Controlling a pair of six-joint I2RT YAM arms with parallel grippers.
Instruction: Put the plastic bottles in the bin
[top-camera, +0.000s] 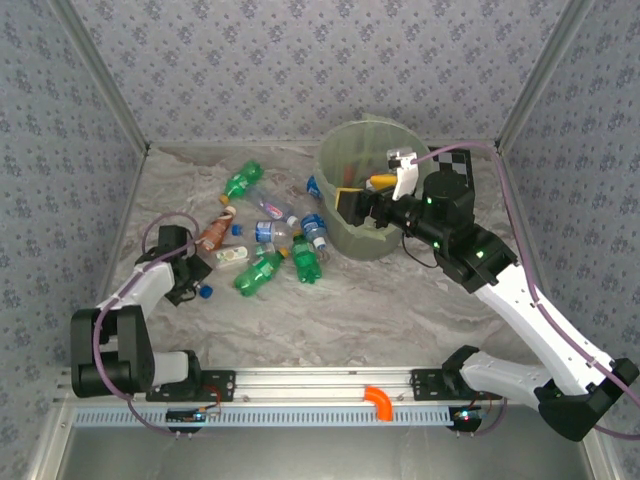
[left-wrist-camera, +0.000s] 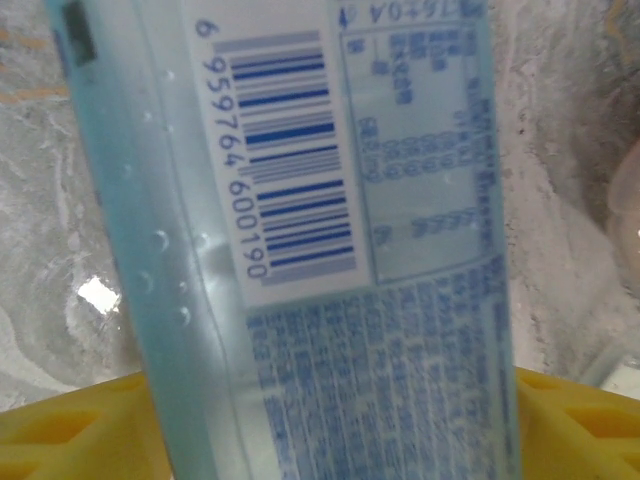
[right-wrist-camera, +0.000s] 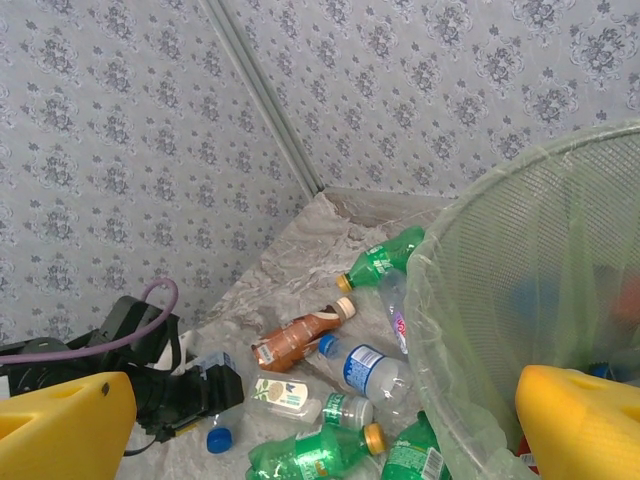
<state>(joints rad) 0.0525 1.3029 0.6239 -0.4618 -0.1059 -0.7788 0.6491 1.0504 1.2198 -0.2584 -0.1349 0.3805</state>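
The bin (top-camera: 375, 240) is standing at one o'clock on the table (top-camera: 400, 300). The right gripper (top-camera: 365, 197) is hovering at its rim, jaws gaping wide, carrying nothing. The plastic bottles (top-camera: 258, 275) are lying at the bin's nine o'clock. The left gripper (top-camera: 197, 270) is straddling a blue-labelled bottle (left-wrist-camera: 330, 250); I cannot tell whether it is gripping it.

Marbled tabletop, papered walls and a few strays on my feeds.

From the overhead camera I see a grey marbled tabletop (top-camera: 400, 310) boxed in by walls of grey floral wallpaper (top-camera: 300, 60), with a bare metal post (top-camera: 100, 70) running up the far left corner. A ribbed aluminium rail (top-camera: 300, 380) spans the near edge, and a small orange hook-shaped piece (top-camera: 379, 400) sits on it. I make out a blue cap (top-camera: 205, 292) on the bottle at the left gripper and a black-and-white checkerboard card (top-camera: 455, 160) toward the far right corner.
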